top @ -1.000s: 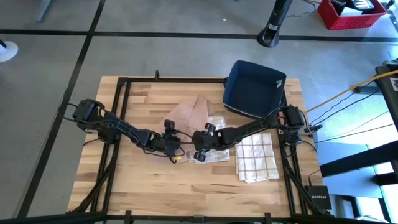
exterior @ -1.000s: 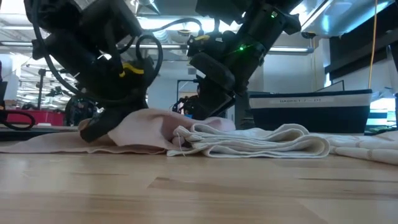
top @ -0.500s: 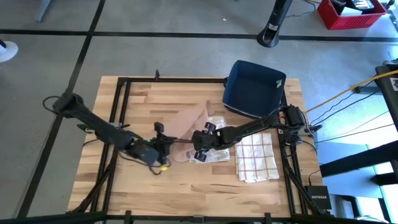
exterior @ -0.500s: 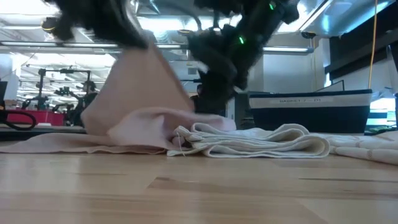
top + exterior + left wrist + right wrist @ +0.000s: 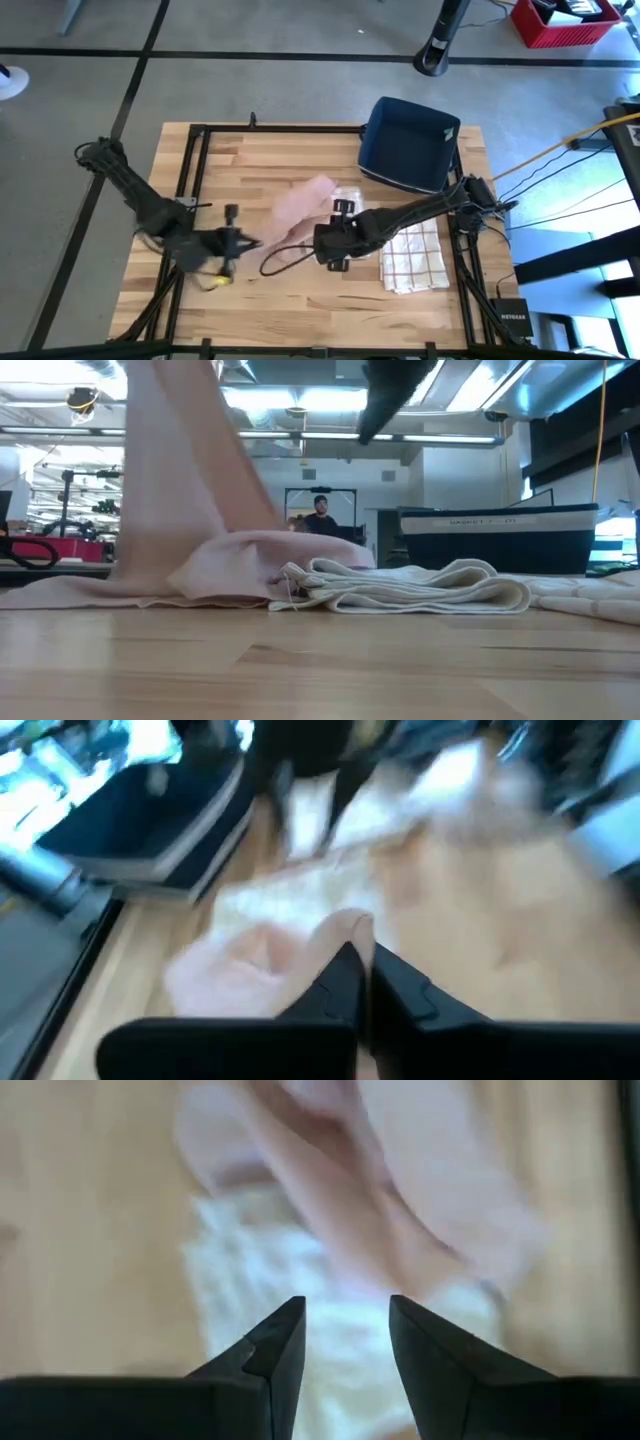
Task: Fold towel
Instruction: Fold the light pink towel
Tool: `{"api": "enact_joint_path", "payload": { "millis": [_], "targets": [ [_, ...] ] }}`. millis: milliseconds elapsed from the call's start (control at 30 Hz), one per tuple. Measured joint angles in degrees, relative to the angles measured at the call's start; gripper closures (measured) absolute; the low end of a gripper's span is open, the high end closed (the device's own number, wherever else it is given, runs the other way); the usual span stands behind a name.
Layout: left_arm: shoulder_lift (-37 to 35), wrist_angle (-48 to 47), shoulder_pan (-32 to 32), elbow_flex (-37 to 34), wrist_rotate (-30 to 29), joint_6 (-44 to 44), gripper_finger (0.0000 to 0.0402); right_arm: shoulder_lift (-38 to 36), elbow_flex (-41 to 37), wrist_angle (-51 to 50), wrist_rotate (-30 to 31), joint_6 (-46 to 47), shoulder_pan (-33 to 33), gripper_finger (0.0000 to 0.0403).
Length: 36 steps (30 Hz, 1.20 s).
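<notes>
A pink towel (image 5: 300,205) lies at the middle of the table and climbs from there to my left gripper (image 5: 240,245), which is shut on it above the table's near left part. In the low view the pink towel (image 5: 170,470) stands as a tall sheet. Its lower part (image 5: 250,555) rests on the wood and against a folded white towel (image 5: 400,585). My right gripper (image 5: 335,245) hovers open over the white towel (image 5: 300,1340), touching nothing. My left gripper pinches an edge of the pink towel (image 5: 340,935) between its two shut fingers (image 5: 400,995). The fingers come from the table's left, slanting a little downward. The held end is lifted clear, the cloth runs down toward the far right, and its other end stays on the table.
A checked towel (image 5: 412,255) lies flat at the right, near the front. A dark blue bin (image 5: 408,143) stands at the far right corner. Bare wood shows along the near edge and at the far left. A person (image 5: 320,515) stands in the room behind.
My left gripper has shut on the pink towel, then risen and drawn back toward the table's near left. The held end has been pulled up into a tall sheet while the rest stayed by the white towel. My right gripper has lifted off the towels, still open.
</notes>
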Motion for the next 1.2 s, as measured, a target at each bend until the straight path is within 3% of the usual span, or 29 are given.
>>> {"api": "enact_joint_path", "payload": {
  "millis": [67,200,600,833,1033,1200],
  "targets": [
    [-0.70,0.08,-1.87,2.04,0.29,-1.20,0.0398,0.07,1.05,-5.11,4.35,0.04,1.29,0.0254],
    [-0.26,-2.30,-5.34,3.83,0.74,-2.69,0.0400,0.07,0.81,-5.35,10.47,0.01,2.62,0.0254],
    [-0.36,-1.77,-16.18,7.02,2.36,-6.13,0.0398,0.27,-7.92,-0.59,13.95,-2.93,2.38,0.0254],
    [-0.33,1.19,-19.77,7.13,2.31,-5.16,0.0399,0.18,-11.79,11.78,20.72,-15.01,1.46,0.0254],
    [-0.31,0.83,-19.90,7.15,1.83,-4.68,0.0400,0.29,-19.27,30.83,17.38,-19.64,-3.79,0.0254],
    [-0.29,0.85,-19.91,7.15,1.72,-5.47,0.0397,1.11,-23.61,46.41,5.26,-22.69,-7.27,0.0245]
  ]
}}
